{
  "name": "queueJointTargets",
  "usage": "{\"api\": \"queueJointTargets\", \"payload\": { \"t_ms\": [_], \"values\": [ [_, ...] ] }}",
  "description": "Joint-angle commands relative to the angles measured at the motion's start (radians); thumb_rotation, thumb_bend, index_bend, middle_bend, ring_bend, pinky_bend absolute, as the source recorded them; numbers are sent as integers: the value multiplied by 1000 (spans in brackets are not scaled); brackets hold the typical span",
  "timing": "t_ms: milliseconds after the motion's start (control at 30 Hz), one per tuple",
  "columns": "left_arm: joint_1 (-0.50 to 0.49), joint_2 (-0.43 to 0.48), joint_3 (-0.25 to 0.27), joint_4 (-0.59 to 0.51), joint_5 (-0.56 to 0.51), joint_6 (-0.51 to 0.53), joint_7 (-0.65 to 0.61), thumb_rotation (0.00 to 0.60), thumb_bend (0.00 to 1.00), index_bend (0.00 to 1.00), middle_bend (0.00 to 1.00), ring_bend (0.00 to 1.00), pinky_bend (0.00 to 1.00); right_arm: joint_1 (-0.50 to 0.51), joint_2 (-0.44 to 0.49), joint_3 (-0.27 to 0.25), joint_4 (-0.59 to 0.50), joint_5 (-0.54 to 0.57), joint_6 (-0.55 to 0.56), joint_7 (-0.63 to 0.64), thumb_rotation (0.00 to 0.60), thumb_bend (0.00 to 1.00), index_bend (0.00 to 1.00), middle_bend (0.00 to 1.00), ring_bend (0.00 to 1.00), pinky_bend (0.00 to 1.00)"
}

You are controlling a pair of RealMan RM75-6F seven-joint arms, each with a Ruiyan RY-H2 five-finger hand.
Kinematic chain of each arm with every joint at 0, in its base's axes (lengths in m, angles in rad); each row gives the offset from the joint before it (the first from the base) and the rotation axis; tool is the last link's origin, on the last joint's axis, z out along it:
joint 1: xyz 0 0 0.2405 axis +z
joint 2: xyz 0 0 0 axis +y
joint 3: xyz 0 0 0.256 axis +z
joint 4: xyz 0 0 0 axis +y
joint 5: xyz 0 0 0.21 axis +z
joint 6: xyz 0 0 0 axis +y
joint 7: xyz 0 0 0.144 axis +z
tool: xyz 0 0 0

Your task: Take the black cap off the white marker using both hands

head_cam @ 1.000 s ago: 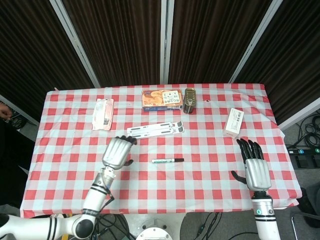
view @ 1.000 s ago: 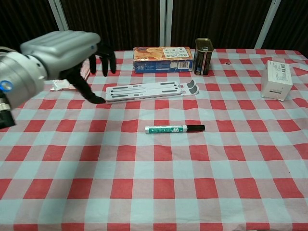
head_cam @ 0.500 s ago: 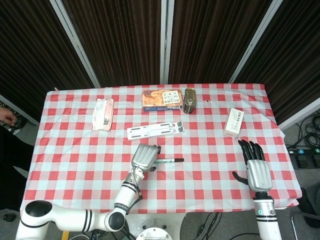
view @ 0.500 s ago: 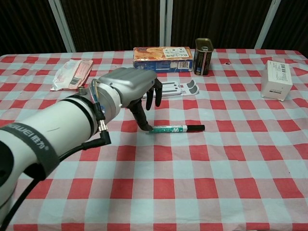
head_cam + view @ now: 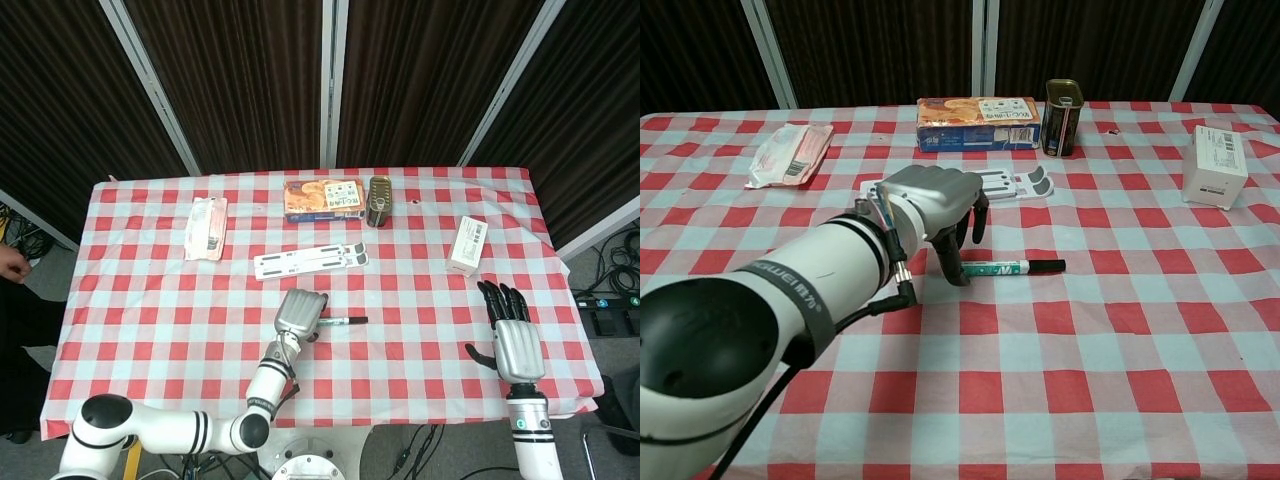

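Note:
The white marker lies flat on the checked table, its black cap pointing right. My left hand hovers over the marker's left end, fingers hanging down behind it and the thumb in front, hiding that end. I see no closed grip, and the marker rests on the cloth. In the head view the left hand covers the left part of the marker. My right hand stays near the table's front right edge, fingers spread, holding nothing, far from the marker.
A white folded stand lies just behind the left hand. Further back are a cookie box and a dark can. A white box sits at the right, a pink packet at the left.
My left hand has swept right from the table's left side onto the marker's left end and lowered its fingers around it. The right hand has barely moved.

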Motion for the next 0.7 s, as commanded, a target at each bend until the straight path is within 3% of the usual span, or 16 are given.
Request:
{"api": "queueJointTargets", "payload": {
  "t_ms": [33,700],
  "values": [
    [-21,-11,-4,23,-24,-5,10,600,156,456,496,978,965,-1,-2,0,7,6,-1,9,600,26,43,80,0,1],
    [-74,-45,7,115,-33,-9,-28,600,183,518,534,1000,979,2,-3,-1,26,17,-6,28,600,26,42,80,0,1]
  ]
}}
